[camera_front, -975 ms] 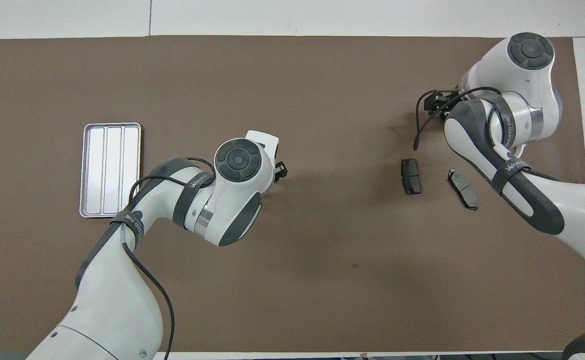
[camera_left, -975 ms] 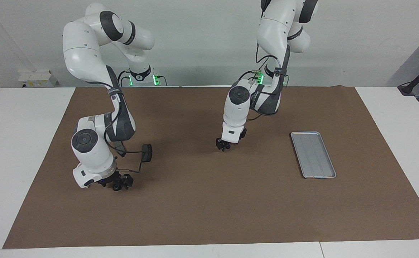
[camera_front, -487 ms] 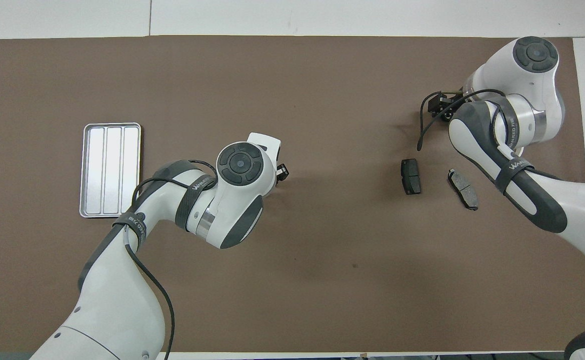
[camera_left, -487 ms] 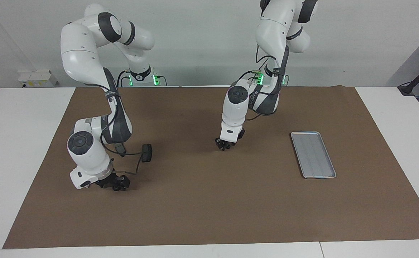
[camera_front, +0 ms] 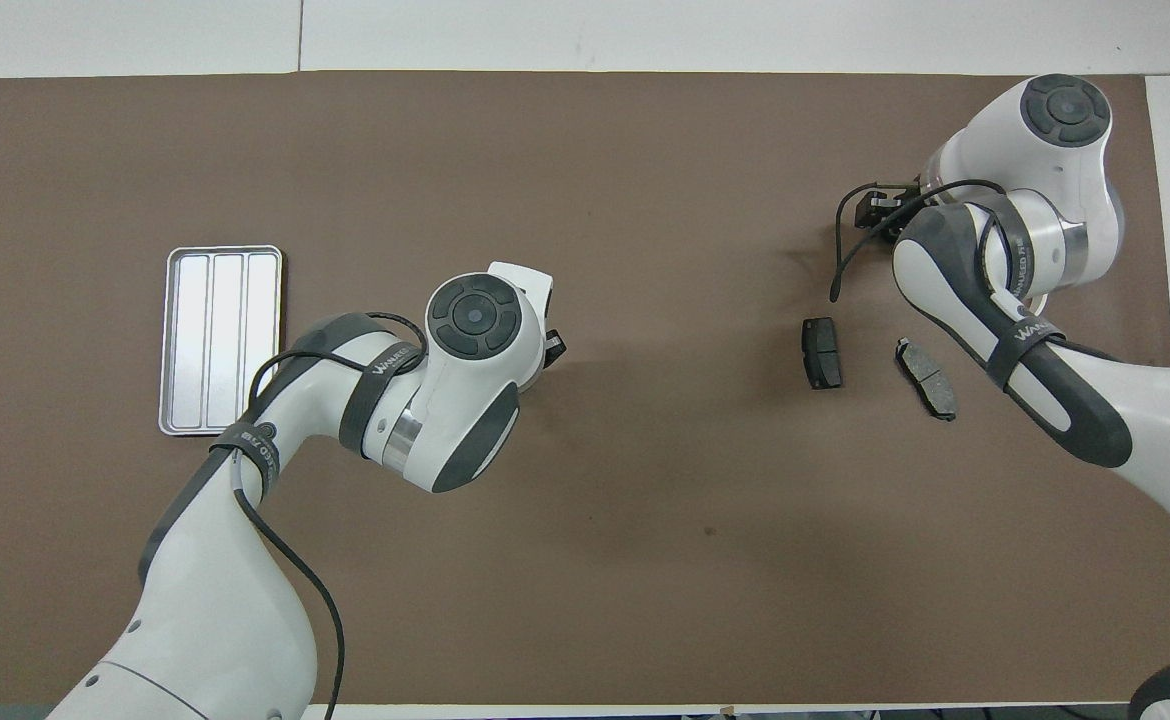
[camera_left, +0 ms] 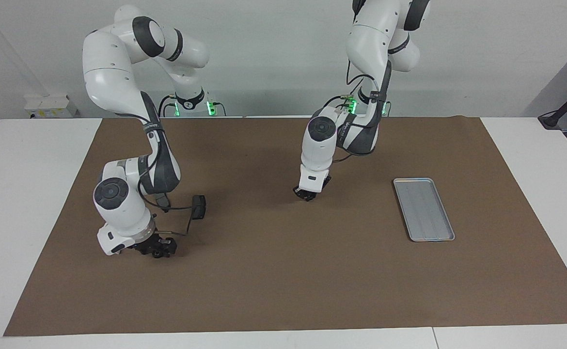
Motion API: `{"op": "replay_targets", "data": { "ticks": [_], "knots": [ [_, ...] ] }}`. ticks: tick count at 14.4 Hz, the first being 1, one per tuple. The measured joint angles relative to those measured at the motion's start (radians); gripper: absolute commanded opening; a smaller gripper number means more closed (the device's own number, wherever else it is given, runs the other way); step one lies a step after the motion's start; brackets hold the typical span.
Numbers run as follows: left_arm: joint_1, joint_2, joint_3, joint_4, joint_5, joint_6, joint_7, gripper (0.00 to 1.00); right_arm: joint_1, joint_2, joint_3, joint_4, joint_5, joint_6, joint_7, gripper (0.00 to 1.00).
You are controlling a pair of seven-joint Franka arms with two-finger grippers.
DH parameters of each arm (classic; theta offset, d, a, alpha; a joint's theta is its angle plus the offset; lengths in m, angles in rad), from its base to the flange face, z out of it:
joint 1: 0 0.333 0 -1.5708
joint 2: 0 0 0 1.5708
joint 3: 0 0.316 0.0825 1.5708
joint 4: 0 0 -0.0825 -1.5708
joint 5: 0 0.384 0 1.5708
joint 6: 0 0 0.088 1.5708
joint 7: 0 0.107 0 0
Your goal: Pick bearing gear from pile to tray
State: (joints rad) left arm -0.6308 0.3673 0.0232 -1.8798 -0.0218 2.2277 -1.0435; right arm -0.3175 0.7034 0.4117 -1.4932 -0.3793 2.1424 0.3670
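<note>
What shows of the pile is two dark grey brake pads [camera_front: 822, 352] [camera_front: 927, 378] lying on the brown mat toward the right arm's end; one pad [camera_left: 198, 206] also shows in the facing view. I cannot make out the bearing gear in either view. My right gripper [camera_left: 160, 250] [camera_front: 880, 200] hangs low over the mat beside those pads. The silver ribbed tray [camera_left: 424, 209] [camera_front: 222, 340] lies toward the left arm's end with nothing in it. My left gripper [camera_left: 307, 195] [camera_front: 551, 348] is partly open, low over the middle of the mat, and no held part shows.
A brown mat [camera_left: 283, 291] covers most of the white table. A black cable [camera_front: 838, 262] loops off the right arm's wrist above the pads. Small white boxes [camera_left: 46, 105] stand by the wall at the right arm's end.
The left gripper's fingers have closed partway low over the middle of the mat. The right arm's wrist has shifted slightly, with its gripper still low beside the pads.
</note>
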Motion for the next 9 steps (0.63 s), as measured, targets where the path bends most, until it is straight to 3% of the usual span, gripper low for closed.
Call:
{"op": "replay_targets", "data": {
  "ticks": [3, 4, 6, 9],
  "knots": [
    [0.082, -0.108, 0.012, -0.014, 0.001, -0.113, 0.121, 0.0, -0.002, -0.009, 0.001, -0.002, 0.001, -0.003, 0.002, 0.04],
    [0.128, -0.15, 0.013, -0.026, 0.001, -0.162, 0.203, 0.0, -0.002, -0.009, 0.001, -0.002, 0.001, -0.002, 0.002, 0.0],
    [0.232, -0.209, 0.017, -0.056, 0.002, -0.22, 0.401, 0.0, -0.002, -0.009, 0.001, -0.002, 0.001, -0.002, 0.002, 0.0],
    [0.395, -0.225, 0.019, -0.092, 0.001, -0.213, 0.701, 0.0, -0.002, -0.009, 0.001, -0.002, 0.001, -0.003, 0.002, 0.0]
  ]
}}
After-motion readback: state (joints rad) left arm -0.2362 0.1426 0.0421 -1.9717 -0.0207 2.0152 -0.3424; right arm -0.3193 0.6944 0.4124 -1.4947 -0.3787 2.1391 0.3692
